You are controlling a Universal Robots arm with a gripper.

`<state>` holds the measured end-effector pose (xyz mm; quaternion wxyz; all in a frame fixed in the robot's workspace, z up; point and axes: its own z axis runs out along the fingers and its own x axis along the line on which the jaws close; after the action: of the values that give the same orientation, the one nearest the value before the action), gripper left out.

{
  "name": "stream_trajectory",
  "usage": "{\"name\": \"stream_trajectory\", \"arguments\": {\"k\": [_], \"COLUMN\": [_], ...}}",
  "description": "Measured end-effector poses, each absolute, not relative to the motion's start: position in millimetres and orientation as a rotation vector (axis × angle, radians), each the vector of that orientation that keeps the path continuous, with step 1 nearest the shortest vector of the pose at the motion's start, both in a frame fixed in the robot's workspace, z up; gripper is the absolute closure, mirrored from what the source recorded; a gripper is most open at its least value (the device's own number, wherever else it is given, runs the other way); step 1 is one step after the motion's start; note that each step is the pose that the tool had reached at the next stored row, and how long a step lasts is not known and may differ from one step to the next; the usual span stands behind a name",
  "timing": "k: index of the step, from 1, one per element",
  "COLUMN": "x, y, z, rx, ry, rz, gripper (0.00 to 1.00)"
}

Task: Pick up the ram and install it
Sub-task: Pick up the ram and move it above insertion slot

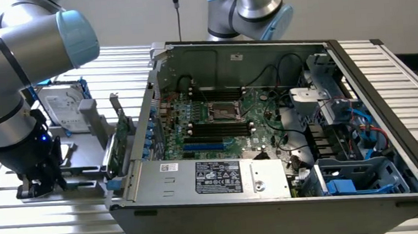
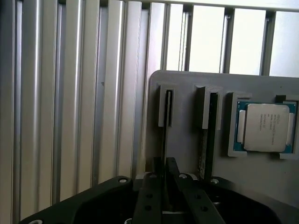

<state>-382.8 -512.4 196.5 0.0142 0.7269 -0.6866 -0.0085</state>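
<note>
The ram [image 2: 164,135] is a thin dark stick standing on edge in a slot of the grey holder [image 2: 187,84]. My gripper [image 2: 164,164] is down over its near end, and the two black fingers [image 2: 149,196] stand part open on either side of it. In the exterior view the gripper [image 1: 41,186] is low over the holder [image 1: 86,150], at the exterior view's left of the open computer case [image 1: 274,201]. The black memory slots [image 1: 221,130] on the motherboard lie inside the case.
A second dark stick [image 2: 208,140] stands in the neighbouring slot, and a processor [image 2: 266,126] lies in a pocket beside it. A hard drive [image 1: 65,108] and a green expansion card [image 1: 124,134] stand on the holder. A second arm [image 1: 249,9] is behind the case.
</note>
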Motion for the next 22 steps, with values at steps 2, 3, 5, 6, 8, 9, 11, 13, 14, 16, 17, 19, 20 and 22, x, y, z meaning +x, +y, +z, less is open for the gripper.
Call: {"name": "stream_trajectory", "arguments": {"k": [2, 3, 5, 6, 8, 9, 11, 13, 14, 16, 17, 19, 20, 22], "x": [-382.8, -382.8, -382.7, -382.7, -382.7, -382.7, -382.7, -382.6, -382.5, -382.4, -382.3, -382.3, -382.3, -382.2], "y": [-512.4, -512.4, -512.4, -512.4, -512.4, -512.3, -512.4, -512.4, -512.4, -512.4, -512.4, -512.4, -512.4, -512.4], "z": [196.5, 196.5, 196.5, 196.5, 196.5, 196.5, 196.5, 196.5, 196.5, 196.5, 196.5, 196.5, 196.5, 196.5], "rx": [2.263, 2.263, 2.263, 2.263, 2.263, 2.263, 2.259, 2.252, 2.248, 2.240, 2.236, 2.228, 2.225, 2.222], "ry": [-2.138, -2.138, -2.138, -2.138, -2.138, -2.139, -2.143, -2.150, -2.154, -2.163, -2.167, -2.175, -2.178, -2.181], "rz": [-0.027, -0.027, -0.027, -0.027, -0.027, -0.027, -0.027, -0.027, -0.027, -0.028, -0.028, -0.028, -0.029, -0.030], "gripper": [0.85, 0.85, 0.85, 0.85, 0.85, 0.85, 0.85, 0.85, 0.85, 0.85, 0.85, 0.85, 0.85, 0.85]}}
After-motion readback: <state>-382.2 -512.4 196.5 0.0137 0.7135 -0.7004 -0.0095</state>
